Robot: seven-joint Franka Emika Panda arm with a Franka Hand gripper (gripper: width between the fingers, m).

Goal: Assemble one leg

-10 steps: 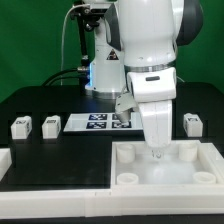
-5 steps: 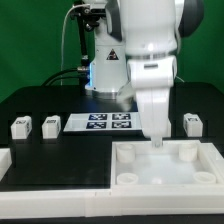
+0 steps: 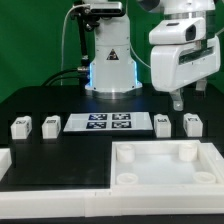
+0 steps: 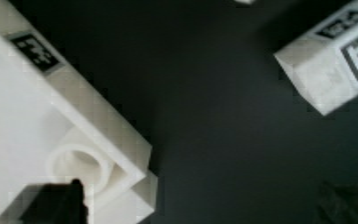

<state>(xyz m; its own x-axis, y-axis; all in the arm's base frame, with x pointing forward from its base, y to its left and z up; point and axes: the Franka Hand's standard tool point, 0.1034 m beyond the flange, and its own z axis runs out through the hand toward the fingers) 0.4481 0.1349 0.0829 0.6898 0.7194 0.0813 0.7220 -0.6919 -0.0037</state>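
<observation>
Legs of white plastic, four alike, each with a black-and-white tag on its face, stand in a loose row on the black desk (image 3: 60,100). The first leg (image 3: 20,127) and the second leg (image 3: 50,125) are on the exterior view's left of the marker board (image 3: 98,123). The third leg (image 3: 162,125) and the fourth leg (image 3: 193,124) are on its right. The third leg stands just beside the board's end and the fourth a little apart from it. All four are upright on the desk, and none is in the large white tray part (image 3: 165,187), which lies nearer the camera. Its round corner sockets hold nothing.

The pincer (image 3: 178,100) hangs in the air under the white arm. In the exterior view it sits above the gap between the third and fourth legs and touches neither. In the wrist view the pincer (image 4: 197,178) shows as two dark fingertips (image 4: 51,176) set wide apart, with mostly bare black desk between them. It is spread open and grips nothing.

The wrist view also shows one leg with its tag face to the camera, though which of the four it is cannot be told. Across the dark gap from it lies the edge of a white part with a rounded socket (image 4: 87,165) and a small tag (image 4: 37,50) on its face.
</observation>
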